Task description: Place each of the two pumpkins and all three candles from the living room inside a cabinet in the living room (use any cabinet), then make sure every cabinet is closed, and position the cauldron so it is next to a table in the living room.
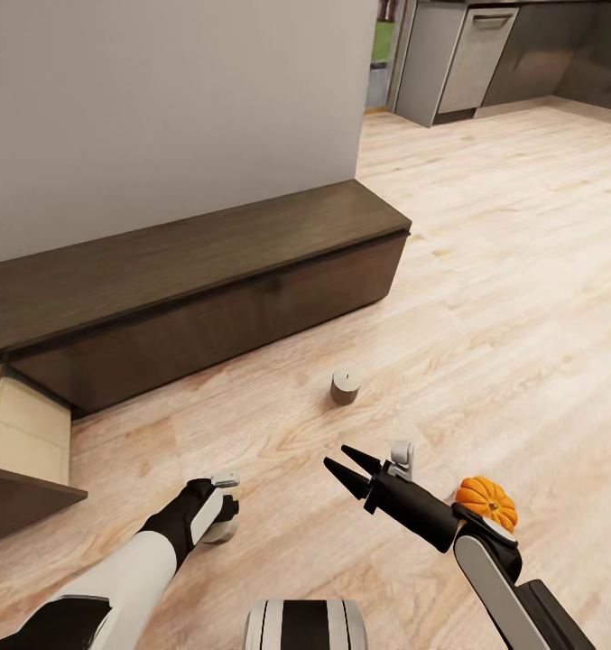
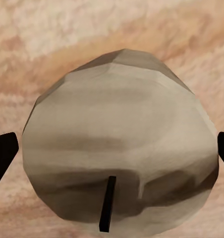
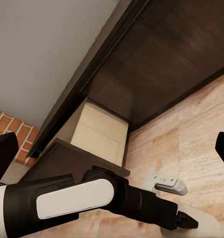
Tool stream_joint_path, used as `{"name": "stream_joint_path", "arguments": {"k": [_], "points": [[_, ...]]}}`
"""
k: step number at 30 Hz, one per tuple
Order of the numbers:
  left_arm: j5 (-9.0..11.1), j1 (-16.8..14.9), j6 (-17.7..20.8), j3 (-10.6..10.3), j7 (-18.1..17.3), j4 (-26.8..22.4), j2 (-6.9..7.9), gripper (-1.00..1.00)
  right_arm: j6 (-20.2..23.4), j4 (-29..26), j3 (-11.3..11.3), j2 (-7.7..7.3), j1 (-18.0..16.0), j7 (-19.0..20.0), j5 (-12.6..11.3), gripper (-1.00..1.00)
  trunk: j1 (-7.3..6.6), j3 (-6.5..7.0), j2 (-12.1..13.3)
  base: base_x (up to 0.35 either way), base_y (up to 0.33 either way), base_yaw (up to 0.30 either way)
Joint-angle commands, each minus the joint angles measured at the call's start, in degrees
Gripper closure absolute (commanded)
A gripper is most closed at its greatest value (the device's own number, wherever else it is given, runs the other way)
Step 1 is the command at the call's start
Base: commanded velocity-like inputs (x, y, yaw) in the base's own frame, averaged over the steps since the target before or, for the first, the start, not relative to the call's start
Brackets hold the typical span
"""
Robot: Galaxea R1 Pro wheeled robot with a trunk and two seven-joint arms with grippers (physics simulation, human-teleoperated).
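My left gripper (image 1: 217, 516) is down at the floor, open, its fingers (image 2: 3, 154) on either side of a cream candle (image 2: 117, 144) with a dark wick. A second candle (image 1: 345, 386) stands on the planks in front of the long dark cabinet (image 1: 215, 289). My right gripper (image 1: 348, 464) hovers open and holds nothing. An orange pumpkin (image 1: 486, 502) sits on the floor beyond my right forearm. One cabinet drawer (image 1: 25, 433) at the left is pulled out, showing its pale inside (image 3: 99, 131).
A grey wall (image 1: 161, 99) rises behind the cabinet. Red brick (image 3: 13, 131) shows past the open drawer. Kitchen units (image 1: 476, 54) stand at the far right across open plank floor (image 1: 504, 271).
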Motion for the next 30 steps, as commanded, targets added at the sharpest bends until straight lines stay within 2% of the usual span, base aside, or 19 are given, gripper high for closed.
{"name": "stream_joint_path", "arguments": {"k": [1, 10, 13, 24, 25, 30], "points": [[0.6, 0.0, 0.2, -0.2, 0.4, -0.1, 0.00, -1.00, 0.5, 0.0, 0.0, -0.03, 0.0, 0.0, -0.6, -1.00, -0.01, -0.04, 0.0, 0.000, 0.000, 0.000], [0.7, 0.0, 0.2, -0.2, 0.4, -0.1, 0.00, -1.00, 0.5, -0.1, 0.0, -0.07, 0.0, 0.0, -0.6, -1.00, -0.01, -0.04, 0.0, 0.000, 0.000, 0.000], [0.6, 0.0, 0.2, -0.2, 0.4, -0.1, 0.00, -1.00, 0.5, -0.1, 0.0, -0.06, 0.0, 0.0, -0.6, -1.00, 0.07, -0.70, -0.1, 0.000, 0.000, 0.000], [0.7, 0.0, 0.2, -0.2, 0.4, -0.1, 0.00, -1.00, 0.5, -0.1, 0.0, -0.05, 0.0, 0.0, -0.6, -1.00, 0.07, -0.70, -0.1, 0.000, 0.000, 0.000], [0.7, 0.0, 0.2, -0.2, 0.4, -0.1, 0.00, 1.00, 0.5, -0.1, 0.0, -0.06, 0.0, 0.0, -0.6, -1.00, 0.07, -0.70, -0.1, 0.000, 0.000, 0.000], [0.7, 0.0, 0.2, -0.2, 0.4, -0.1, 0.00, 1.00, 0.5, -0.1, 0.0, -0.03, 0.0, 0.0, -0.6, -1.00, 0.07, -0.70, -0.1, 0.000, 0.000, 0.000]]}}
